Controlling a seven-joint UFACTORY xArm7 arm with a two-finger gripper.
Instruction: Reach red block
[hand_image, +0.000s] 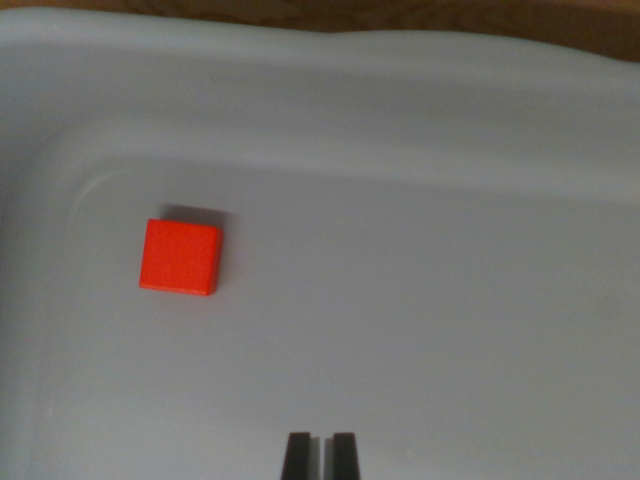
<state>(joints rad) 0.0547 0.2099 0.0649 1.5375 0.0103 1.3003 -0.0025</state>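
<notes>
The gripper (320, 452) is seen at the bottom edge of the wrist view, where only the two dark fingertips (297, 455) are shown. They are set close together, with a narrow slit left between them, and nothing is held; the jaws are almost closed. The red block (180, 257) is found up and toward the wrist view's left of the gripper, well apart from the fingertips and untouched by them. It is laid flat on the floor of a pale grey plastic tub (420, 120), near the rounded corner where the floor curves up into the wall. A short shadow is cast along the block's far edge. A strip of brown surface (400, 12) is seen beyond the tub's rim.
</notes>
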